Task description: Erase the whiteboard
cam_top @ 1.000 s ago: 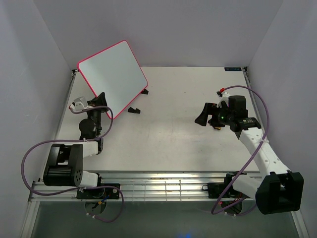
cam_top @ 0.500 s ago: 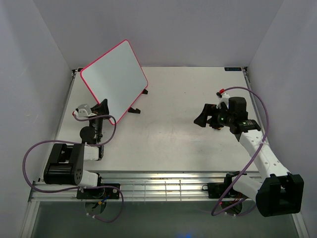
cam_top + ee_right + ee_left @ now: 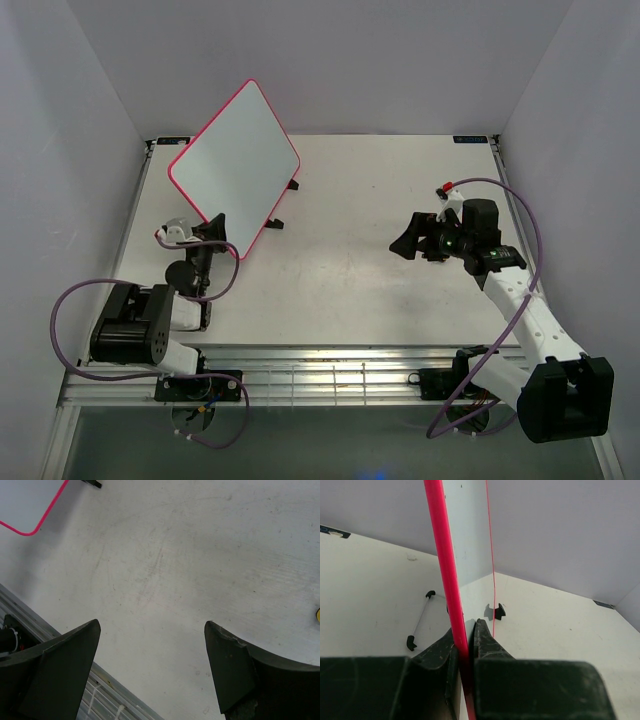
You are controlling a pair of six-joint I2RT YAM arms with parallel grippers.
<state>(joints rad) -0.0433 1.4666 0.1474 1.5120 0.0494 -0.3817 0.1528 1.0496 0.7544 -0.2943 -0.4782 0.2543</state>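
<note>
I see the big flat white board with the thin pink-red rim [image 3: 235, 165] at about 10 o'clock on the pale grey table top [image 3: 350, 290]. It stands up on a slant, and the face I can see is plain white.

My left gripper [image 3: 213, 232] holds the board at its low corner, at about 7 o'clock on the board. In the left wrist view the pink rim runs straight up between the two black fingers [image 3: 487, 642], and they press on it from both sides.

Two small black feet [image 3: 292, 184] sit at the board's 4 o'clock side. They touch the table.

My right gripper [image 3: 412, 238] hangs over the table at about 3 o'clock, well apart from the board. Its two fingers are spread wide, and its wrist view shows bare table between them.
</note>
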